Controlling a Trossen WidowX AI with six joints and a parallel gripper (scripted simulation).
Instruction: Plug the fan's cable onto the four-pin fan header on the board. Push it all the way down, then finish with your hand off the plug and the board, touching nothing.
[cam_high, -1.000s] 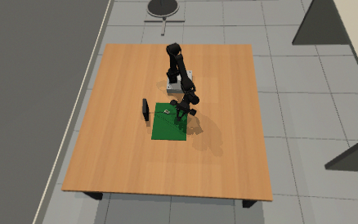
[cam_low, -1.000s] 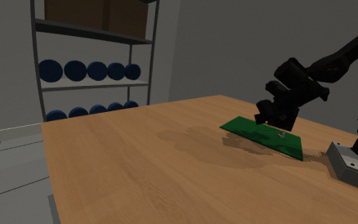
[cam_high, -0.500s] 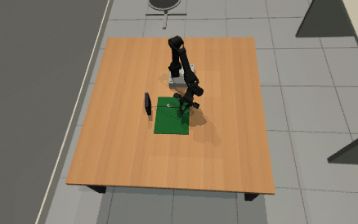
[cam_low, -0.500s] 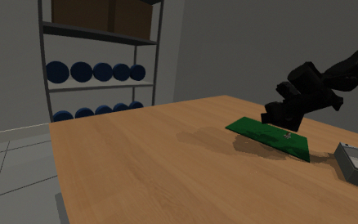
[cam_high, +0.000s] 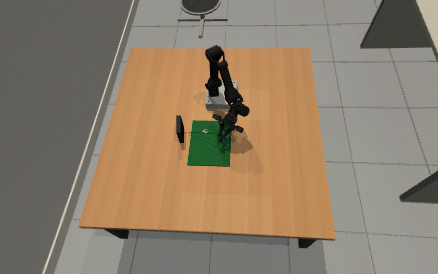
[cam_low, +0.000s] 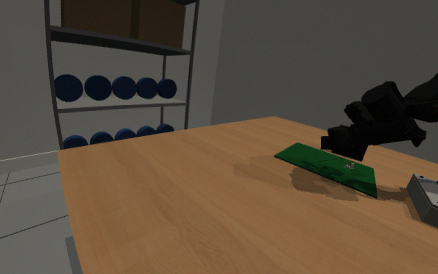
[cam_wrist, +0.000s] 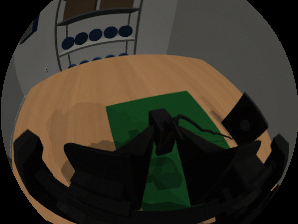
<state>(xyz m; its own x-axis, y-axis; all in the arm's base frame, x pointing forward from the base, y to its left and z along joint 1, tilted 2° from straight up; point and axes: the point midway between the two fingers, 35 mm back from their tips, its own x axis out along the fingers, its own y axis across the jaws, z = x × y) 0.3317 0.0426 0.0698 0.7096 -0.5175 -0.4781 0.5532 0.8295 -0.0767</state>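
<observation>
A green board (cam_high: 207, 152) (cam_low: 310, 159) (cam_wrist: 129, 117) lies flat on the wooden table (cam_high: 150, 190) (cam_low: 175, 200). A small pale fan header (cam_high: 205, 131) (cam_low: 348, 165) stands near the board's far edge. The black fan (cam_high: 179, 128) (cam_wrist: 242, 120) stands upright just off the board's left edge. A thin cable (cam_wrist: 200, 127) runs from the fan to the black plug (cam_wrist: 161, 123). My gripper (cam_high: 221, 135) (cam_low: 347, 147) (cam_wrist: 164, 129) is shut on the plug and holds it low over the board, a little to the right of the header. The header is hidden in the wrist view.
The arm's grey base (cam_high: 218, 101) (cam_low: 425, 197) sits on the table just behind the board. A metal shelf (cam_low: 120, 75) (cam_wrist: 100, 23) with blue rolls and boxes stands beyond the table's edge.
</observation>
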